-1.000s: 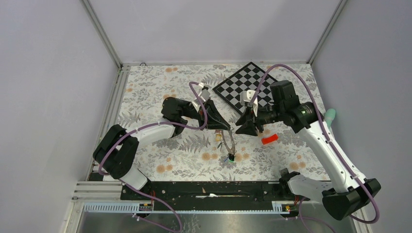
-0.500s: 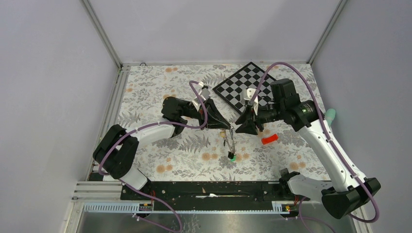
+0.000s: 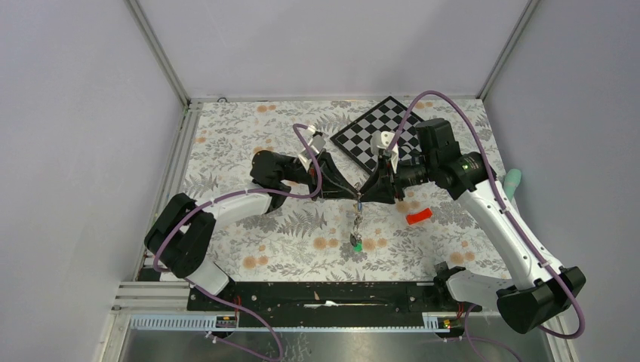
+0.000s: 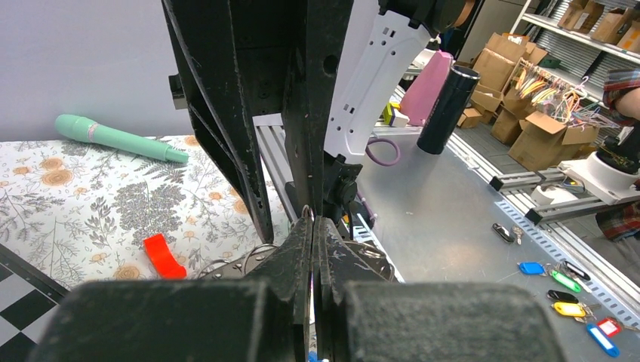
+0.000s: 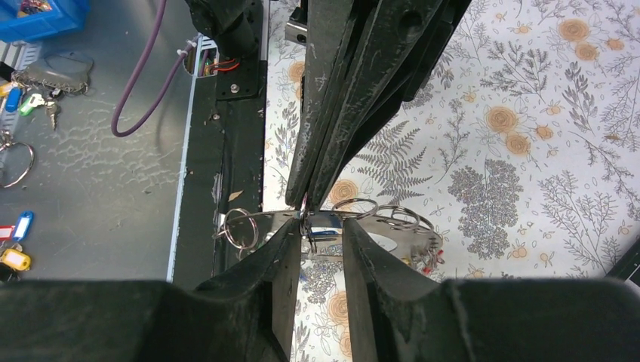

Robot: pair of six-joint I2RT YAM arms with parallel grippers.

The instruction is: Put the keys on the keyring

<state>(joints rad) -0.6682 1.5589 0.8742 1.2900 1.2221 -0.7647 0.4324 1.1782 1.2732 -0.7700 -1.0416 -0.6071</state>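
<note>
Got the keyring (image 5: 377,235) pinched tight in the left gripper (image 3: 353,197), held up over the floral table (image 3: 241,143). Right gripper (image 5: 319,226) at a narrow slit by the ring's edge, gripping or not, can't tell. Keys (image 3: 356,225) dangling below, green tag (image 3: 360,245) lowest.

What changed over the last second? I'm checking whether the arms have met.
The right gripper swung left until its open jaws bracket the keyring pinched in the left gripper. The hanging keys swung slightly. Left gripper stayed shut; red block and chequered board unmoved.
</note>
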